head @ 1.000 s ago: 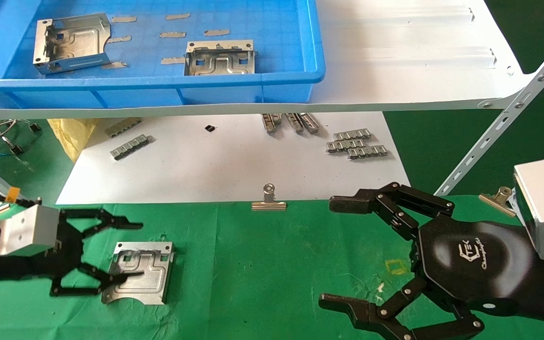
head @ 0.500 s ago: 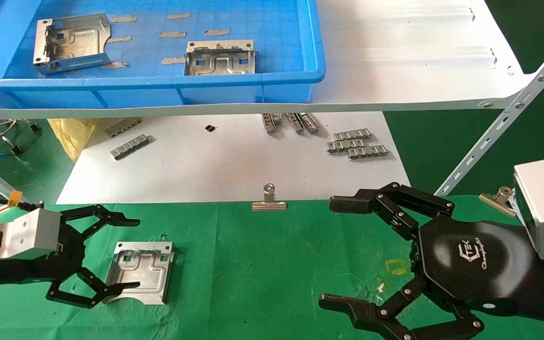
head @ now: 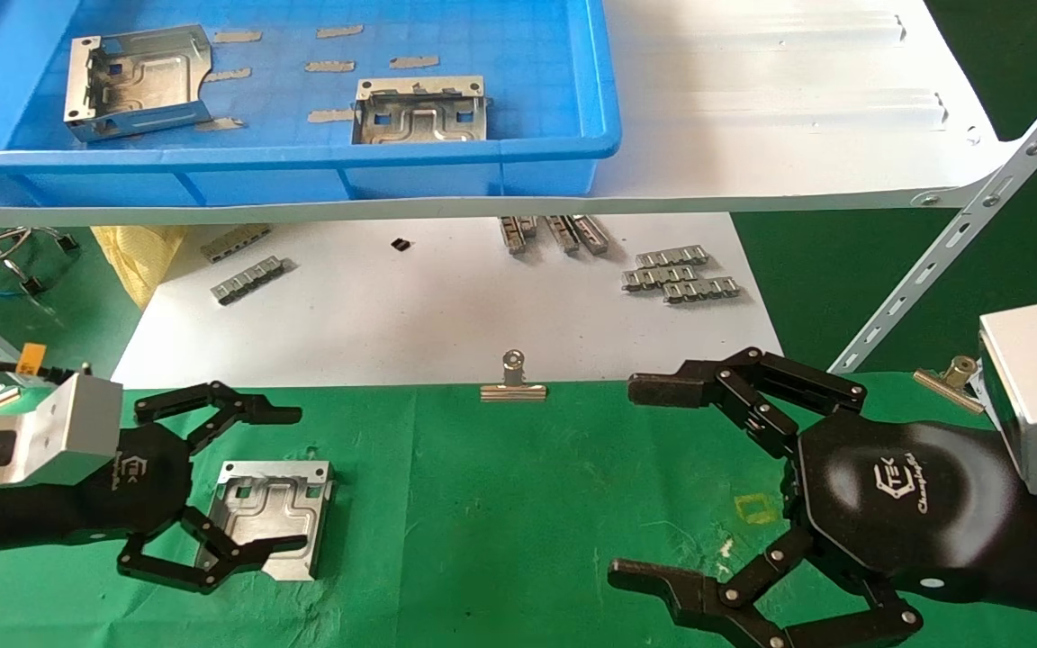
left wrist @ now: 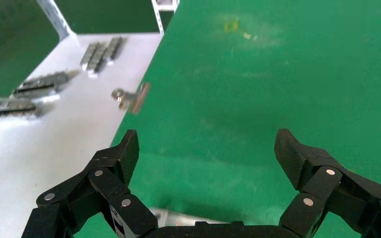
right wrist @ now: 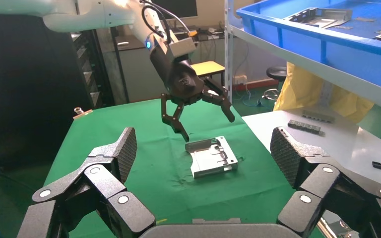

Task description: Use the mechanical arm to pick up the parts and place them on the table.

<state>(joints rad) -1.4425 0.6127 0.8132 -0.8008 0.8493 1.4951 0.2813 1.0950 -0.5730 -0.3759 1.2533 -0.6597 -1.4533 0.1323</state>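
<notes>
At the left of the head view, the glossy black left gripper with jointed link fingers is held above the wrinkled green cloth table, with its fingers spread wide and nothing between them. A shiny silver stamped sheet-metal bracket lies flat on the cloth just below this gripper; in the right wrist view the gripper is seen lifted clear of the bracket. Two more silver brackets are seen inside the blue plastic tray on the white shelf behind. A metal binder clip is fixed at the cloth's far edge. At the right, the black right gripper is held over the table, opened wide and empty.
</notes>
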